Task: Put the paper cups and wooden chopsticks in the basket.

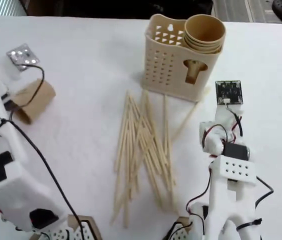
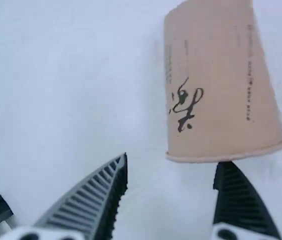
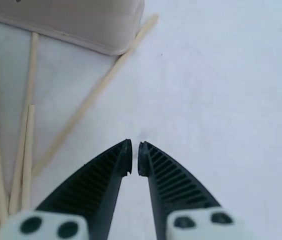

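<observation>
Paper cup (image 1: 33, 101) on its side at 9 o'clock of the table (image 1: 91, 60), just beyond the spread-open left gripper (image 2: 173, 162).
Wooden chopsticks (image 1: 141, 150) scattered at 6 o'clock of the basket (image 1: 168, 65); stacked cups (image 1: 204, 30) inside it; right gripper (image 3: 135, 150) closed, empty, at 4 o'clock.

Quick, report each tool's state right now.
Left tool: open, empty; a paper cup lies on its side just ahead.
Right tool: shut on nothing, over the table beside the chopsticks.

Paper cups (image 1: 204, 32) in basket (image 1: 166, 67), chopsticks (image 1: 141, 145) outside
</observation>
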Tool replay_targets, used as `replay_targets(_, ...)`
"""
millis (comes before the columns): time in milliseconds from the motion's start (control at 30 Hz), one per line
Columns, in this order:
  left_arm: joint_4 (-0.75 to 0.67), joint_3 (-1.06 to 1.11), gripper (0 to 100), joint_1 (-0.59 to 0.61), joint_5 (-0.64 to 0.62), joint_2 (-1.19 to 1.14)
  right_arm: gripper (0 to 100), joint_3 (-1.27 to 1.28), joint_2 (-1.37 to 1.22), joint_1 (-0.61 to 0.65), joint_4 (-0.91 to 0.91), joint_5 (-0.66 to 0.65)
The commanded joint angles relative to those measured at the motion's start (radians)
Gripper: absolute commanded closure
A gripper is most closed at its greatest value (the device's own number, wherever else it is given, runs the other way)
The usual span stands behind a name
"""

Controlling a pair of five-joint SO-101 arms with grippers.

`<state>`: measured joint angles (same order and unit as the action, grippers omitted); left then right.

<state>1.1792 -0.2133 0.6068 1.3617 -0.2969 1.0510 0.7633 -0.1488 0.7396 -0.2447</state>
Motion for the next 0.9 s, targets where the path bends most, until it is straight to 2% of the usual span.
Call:
replay_targets(0,-0.002,0.169,74,-0.096,0.008,0.203,96.0,-0.005,0.030,0.010,-0.018,-0.009)
replay_targets(167,-0.172,0.466,79,-0.203,0.006,0.357,96.0,-0.005,0.030,0.010,-0.016,-0.009)
replay_targets(367,-0.566,0.845,79,-0.231,-0.002,0.489,96.0,-0.003,0.030,0.008,-0.016,-0.009)
replay_targets(500,-0.798,1.033,90,-0.231,-0.087,0.590,96.0,-0.003,0.030,0.010,-0.016,-0.009)
replay_targets(600,-0.818,1.092,97,-0.234,-0.123,0.708,96.0,-0.003,0.030,0.010,-0.016,-0.009)
replay_targets(667,-0.813,1.115,98,-0.246,-0.178,0.794,96.0,-0.003,0.030,0.010,-0.016,-0.009)
replay_targets(867,-0.586,1.076,98,-0.320,-0.396,1.038,96.0,-0.003,0.030,0.007,-0.016,-0.009)
